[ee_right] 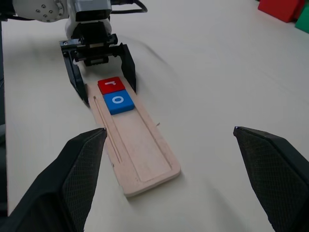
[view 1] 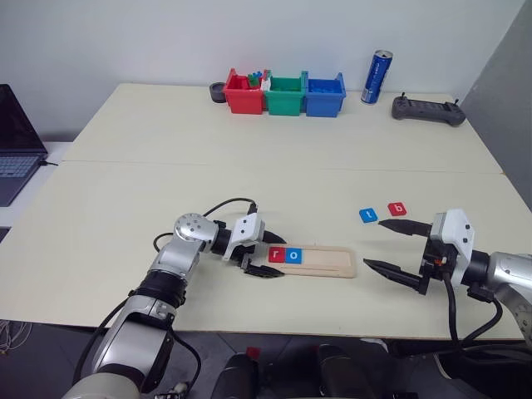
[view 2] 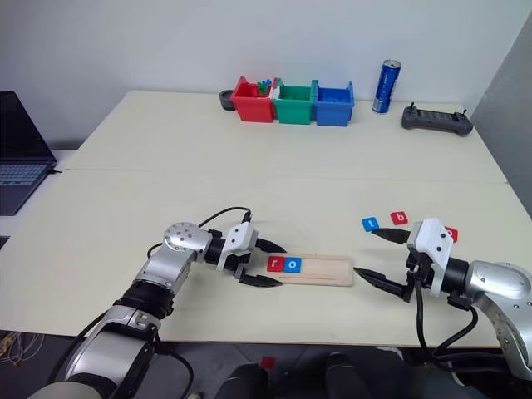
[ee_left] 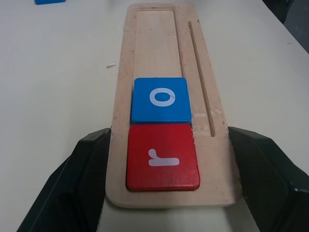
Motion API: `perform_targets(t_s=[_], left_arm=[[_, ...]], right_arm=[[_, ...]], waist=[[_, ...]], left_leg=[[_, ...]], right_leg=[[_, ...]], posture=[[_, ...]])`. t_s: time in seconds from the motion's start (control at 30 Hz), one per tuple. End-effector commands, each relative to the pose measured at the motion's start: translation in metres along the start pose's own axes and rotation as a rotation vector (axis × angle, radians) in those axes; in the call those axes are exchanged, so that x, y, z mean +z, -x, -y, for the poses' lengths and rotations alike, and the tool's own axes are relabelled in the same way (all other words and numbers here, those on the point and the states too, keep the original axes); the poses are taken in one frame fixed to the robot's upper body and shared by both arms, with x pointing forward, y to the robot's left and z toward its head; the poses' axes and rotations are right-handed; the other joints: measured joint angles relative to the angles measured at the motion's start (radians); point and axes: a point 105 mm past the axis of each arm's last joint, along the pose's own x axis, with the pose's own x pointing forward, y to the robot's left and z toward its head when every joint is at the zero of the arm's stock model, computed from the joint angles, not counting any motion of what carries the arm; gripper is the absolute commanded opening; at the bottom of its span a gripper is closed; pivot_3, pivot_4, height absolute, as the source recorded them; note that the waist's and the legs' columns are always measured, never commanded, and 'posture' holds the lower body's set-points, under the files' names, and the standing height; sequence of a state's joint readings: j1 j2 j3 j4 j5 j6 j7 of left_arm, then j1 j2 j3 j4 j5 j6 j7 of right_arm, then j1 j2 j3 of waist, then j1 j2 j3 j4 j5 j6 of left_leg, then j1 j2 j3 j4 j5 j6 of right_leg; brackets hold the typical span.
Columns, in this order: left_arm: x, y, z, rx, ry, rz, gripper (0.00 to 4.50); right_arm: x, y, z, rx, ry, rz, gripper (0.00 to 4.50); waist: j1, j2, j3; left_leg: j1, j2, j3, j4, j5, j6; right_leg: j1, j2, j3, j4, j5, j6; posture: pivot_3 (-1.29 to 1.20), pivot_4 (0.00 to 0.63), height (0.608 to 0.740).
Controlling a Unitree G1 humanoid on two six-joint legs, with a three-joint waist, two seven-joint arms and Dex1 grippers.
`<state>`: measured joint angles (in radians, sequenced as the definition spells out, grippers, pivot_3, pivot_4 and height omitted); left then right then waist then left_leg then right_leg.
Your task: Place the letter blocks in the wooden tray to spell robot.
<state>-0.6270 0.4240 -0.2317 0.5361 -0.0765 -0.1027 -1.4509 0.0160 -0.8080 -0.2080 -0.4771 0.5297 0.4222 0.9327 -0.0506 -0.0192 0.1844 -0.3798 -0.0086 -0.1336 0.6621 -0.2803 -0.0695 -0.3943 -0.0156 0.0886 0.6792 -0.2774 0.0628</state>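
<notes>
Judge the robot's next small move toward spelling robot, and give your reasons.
Probably the right gripper should reach for the red b tile. The wooden tray already holds the red r tile and the blue o tile, so b comes next. The b lies on the table beside the blue t tile, close to the right gripper's open fingers, while the left gripper straddles the tray's end.

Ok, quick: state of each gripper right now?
Left gripper: closed, fingers on either side of the wooden tray's end, holding it.
Right gripper: open, empty, just past the tray's other end.
</notes>
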Motion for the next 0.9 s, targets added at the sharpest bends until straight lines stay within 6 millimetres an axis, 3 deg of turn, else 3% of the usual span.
perform_targets(t_s=[0.03,0.5,0.9], left_arm=[[0.011,-0.001,0.000,-0.007,-0.038,0.007,3.39],[0.007,-0.006,0.001,0.005,-0.026,-0.006,3.39],[0.007,-0.003,0.000,0.010,-0.022,-0.011,3.39]], right_arm=[[0.008,-0.001,-0.001,0.004,0.013,0.027,4.50],[0.005,0.000,-0.009,0.030,0.007,0.010,4.50],[0.006,-0.001,-0.026,0.156,0.036,0.000,4.50]], waist=[[0.000,0.000,0.000],[0.000,0.000,0.000],[-0.001,0.000,0.000]], left_leg=[[0.000,0.000,0.000,0.000,0.000,0.000],[0.000,0.000,0.000,0.000,0.000,0.000],[0.000,0.000,0.000,0.000,0.000,0.000]], right_leg=[[0.000,0.000,0.000,0.000,0.000,0.000],[0.000,0.000,0.000,0.000,0.000,0.000],[0.000,0.000,0.000,0.000,0.000,0.000]], posture=[[0.00,0.150,0.740],[0.00,0.150,0.740],[0.00,0.150,0.740]])
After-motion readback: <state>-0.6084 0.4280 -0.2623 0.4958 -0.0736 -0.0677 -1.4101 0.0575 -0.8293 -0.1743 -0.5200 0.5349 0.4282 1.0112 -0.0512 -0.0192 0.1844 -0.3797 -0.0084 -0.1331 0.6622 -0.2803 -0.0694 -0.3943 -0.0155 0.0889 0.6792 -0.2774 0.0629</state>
